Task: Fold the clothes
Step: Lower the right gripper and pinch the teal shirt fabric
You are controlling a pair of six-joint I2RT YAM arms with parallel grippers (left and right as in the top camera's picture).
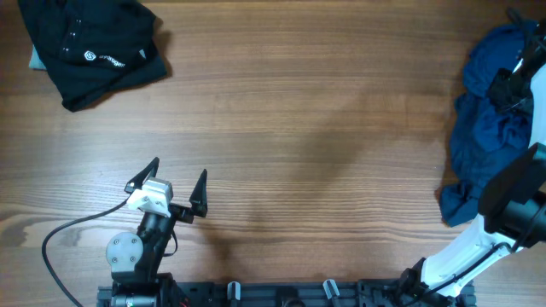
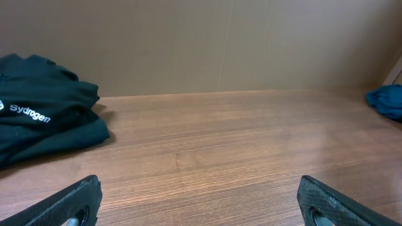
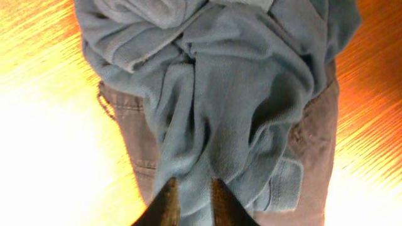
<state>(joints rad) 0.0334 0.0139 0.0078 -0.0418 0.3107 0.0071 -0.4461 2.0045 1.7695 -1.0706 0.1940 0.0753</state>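
The clothes (image 1: 482,128) lie in a crumpled blue heap at the far right edge of the table (image 1: 299,102), with one tail of fabric trailing toward the near side.

At the far left corner sits a black garment (image 1: 90,47), loosely bundled, with a small white logo on top. The left wrist view shows it (image 2: 44,119) with white lettering on a fold.

Nearer and a little to the right, the left gripper (image 1: 179,168) is above bare wood, its jaws spread wide and nothing between them. Its own camera shows the two dark fingertips at the bottom corners and only table between them (image 2: 201,207). The middle of the table carries just wood grain.

At the right, the right arm reaches over the blue heap and the right gripper (image 1: 510,85) is above its upper part. In the right wrist view the fingers stand almost together (image 3: 192,183), above the clothes (image 3: 213,94). Under that bunched fabric lies a flatter piece with stitched seams and a pocket. From the left wrist camera only a blue edge of the heap (image 2: 386,100) shows at the far right.
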